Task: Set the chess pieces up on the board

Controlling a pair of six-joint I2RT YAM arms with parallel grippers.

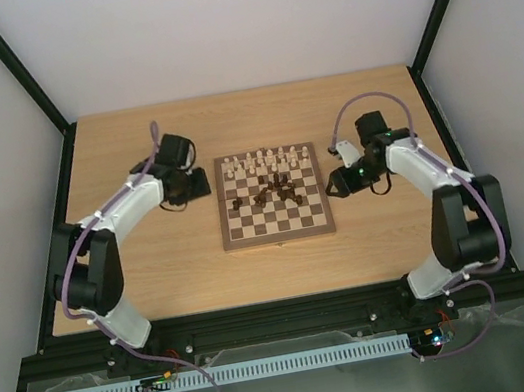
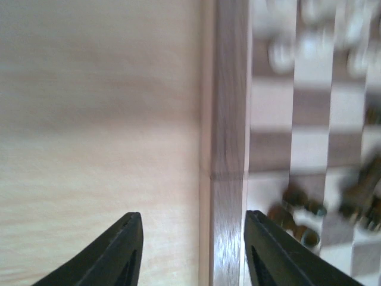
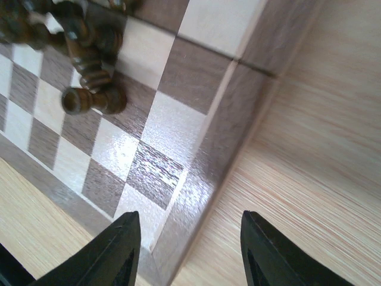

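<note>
The board [image 1: 277, 226] lies mid-table. Pale cream pieces [image 1: 266, 162] stand in rows along its far edge. Dark brown pieces [image 1: 276, 188] lie in a jumbled heap near the board's middle. My left gripper [image 1: 201, 182] is open and empty just off the board's left rim [image 2: 229, 149], with blurred dark pieces [image 2: 297, 214] to its right. My right gripper [image 1: 333, 183] is open and empty over the board's right rim [image 3: 238, 131]; fallen dark pieces [image 3: 89, 71] lie on squares ahead of it.
The wooden table [image 1: 153, 266] is ringed by a black frame and white walls. A grey perforated rail [image 1: 222, 374] runs along the near edge between the arm bases.
</note>
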